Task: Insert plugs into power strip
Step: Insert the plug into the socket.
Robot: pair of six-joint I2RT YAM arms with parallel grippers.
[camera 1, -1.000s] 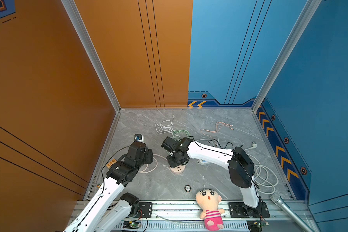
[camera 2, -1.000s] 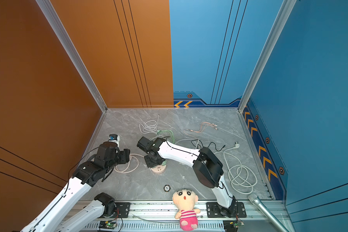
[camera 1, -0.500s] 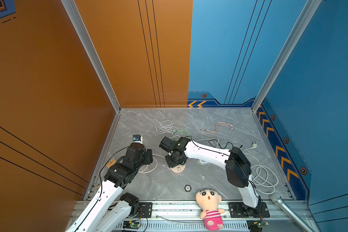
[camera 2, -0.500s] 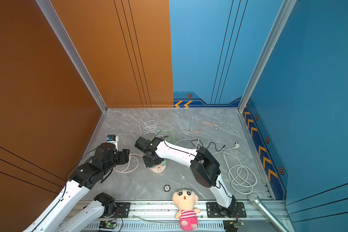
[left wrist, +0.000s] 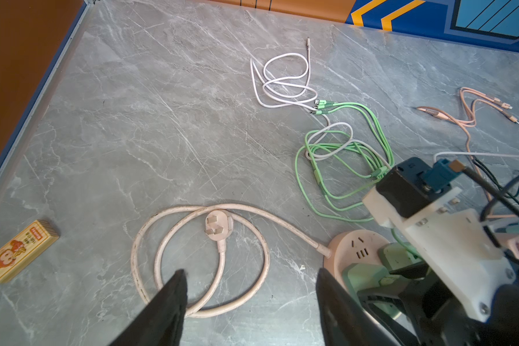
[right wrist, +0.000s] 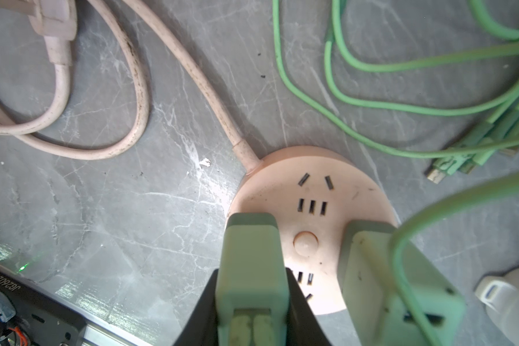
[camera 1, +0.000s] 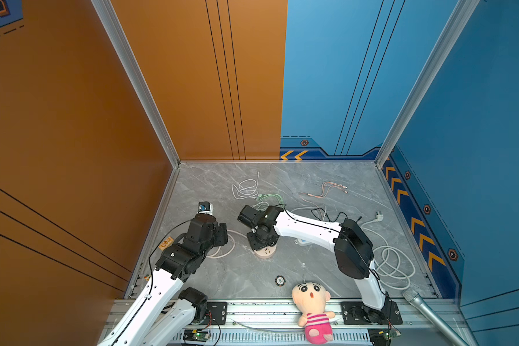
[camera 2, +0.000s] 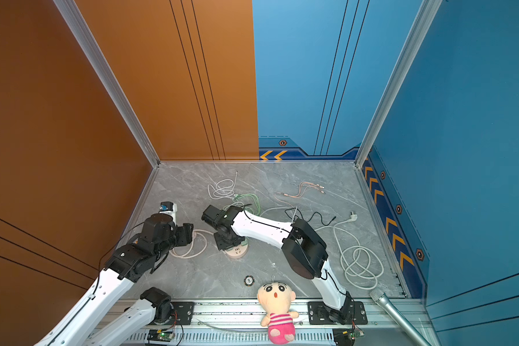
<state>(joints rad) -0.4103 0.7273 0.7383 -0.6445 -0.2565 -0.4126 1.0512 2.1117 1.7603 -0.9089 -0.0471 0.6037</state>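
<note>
The power strip (right wrist: 312, 191) is a round pink disc on the grey floor, seen in both top views (camera 1: 266, 253) (camera 2: 238, 252). My right gripper (right wrist: 252, 278) is shut on a green plug (right wrist: 250, 239) standing upright over the disc's rim; its prongs are hidden. A second green plug (right wrist: 381, 278) stands on the disc beside it, trailing a green cable. My left gripper (left wrist: 250, 284) hangs open and empty over the strip's coiled pink cord (left wrist: 201, 260), just left of the disc (left wrist: 354, 248). From above, the right gripper (camera 1: 261, 242) covers most of the disc.
A yellow box (left wrist: 20, 251) lies near the left wall. Green (camera 1: 270, 197), white (camera 1: 246, 188) and pink (camera 1: 324, 191) thin cables lie behind. A white round-headed plug (camera 1: 379, 215) with thick coiled cord, a doll (camera 1: 312, 308) and a microphone (camera 1: 432, 314) are right and front.
Both arms have hardly moved. The right gripper still holds the green plug at the disc, and the left stays open.
</note>
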